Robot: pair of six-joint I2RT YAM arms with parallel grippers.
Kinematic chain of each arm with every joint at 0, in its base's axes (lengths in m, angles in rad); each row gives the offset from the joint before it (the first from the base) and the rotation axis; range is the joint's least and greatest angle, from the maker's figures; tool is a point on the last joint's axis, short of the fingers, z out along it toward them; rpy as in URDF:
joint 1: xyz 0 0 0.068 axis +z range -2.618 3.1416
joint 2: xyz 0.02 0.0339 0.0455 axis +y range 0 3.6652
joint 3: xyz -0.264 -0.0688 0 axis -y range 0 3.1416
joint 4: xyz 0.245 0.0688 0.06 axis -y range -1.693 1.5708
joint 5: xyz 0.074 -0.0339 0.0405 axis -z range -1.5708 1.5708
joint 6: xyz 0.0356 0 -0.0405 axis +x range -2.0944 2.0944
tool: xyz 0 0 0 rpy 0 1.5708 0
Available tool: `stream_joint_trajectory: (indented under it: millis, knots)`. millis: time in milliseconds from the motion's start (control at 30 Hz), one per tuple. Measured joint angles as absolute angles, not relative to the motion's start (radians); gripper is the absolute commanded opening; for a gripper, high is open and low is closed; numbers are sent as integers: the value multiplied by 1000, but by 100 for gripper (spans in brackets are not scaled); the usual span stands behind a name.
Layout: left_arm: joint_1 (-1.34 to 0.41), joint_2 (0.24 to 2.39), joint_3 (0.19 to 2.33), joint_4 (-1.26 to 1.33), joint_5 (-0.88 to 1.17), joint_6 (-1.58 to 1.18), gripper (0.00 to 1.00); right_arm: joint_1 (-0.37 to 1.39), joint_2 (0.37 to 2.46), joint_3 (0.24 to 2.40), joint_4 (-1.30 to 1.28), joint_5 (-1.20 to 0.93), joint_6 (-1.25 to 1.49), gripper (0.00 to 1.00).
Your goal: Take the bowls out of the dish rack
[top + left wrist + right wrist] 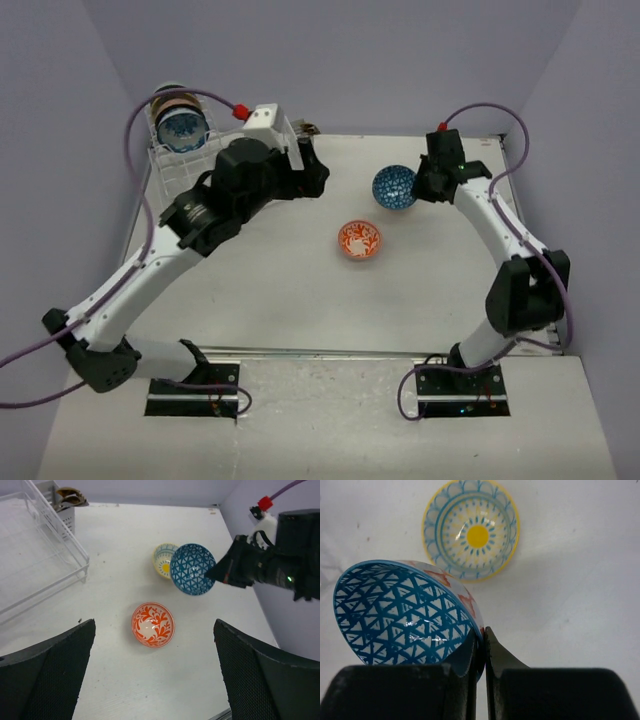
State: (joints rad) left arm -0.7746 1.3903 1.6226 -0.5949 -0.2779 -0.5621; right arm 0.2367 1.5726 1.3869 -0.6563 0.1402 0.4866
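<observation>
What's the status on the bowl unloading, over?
Left tool open, empty. Right tool shut on blue bowl rim, bowl tilted off the table. Orange bowl, yellow bowl on table; several dishes in rack. Yellow bowl close to held one.

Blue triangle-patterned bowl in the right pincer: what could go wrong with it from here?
1. The right pincer pinches the blue triangle-patterned ceramic bowl only by its thin rim, and the bowl hangs tilted, so it might slip and drop.
2. The round yellow-centred ceramic bowl sits on the white table close beside or under it; lowering here could knock the two together and chip them.
</observation>
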Motion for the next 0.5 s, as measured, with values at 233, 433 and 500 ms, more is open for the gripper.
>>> stream_joint_trajectory:
  millis: [233, 433, 500]
  knots:
    - [-773, 915, 1352, -616, -322, -538, 100, 89, 1967, 1748, -674, 86, 489, 0]
    - [-773, 699, 1262, -737, -396, -503, 100, 53, 2142, 1883, -723, -1, 494, 0]
    - [-773, 675, 1258, -778, -411, -492, 100, 49, 2162, 1894, -741, -31, 493, 0]
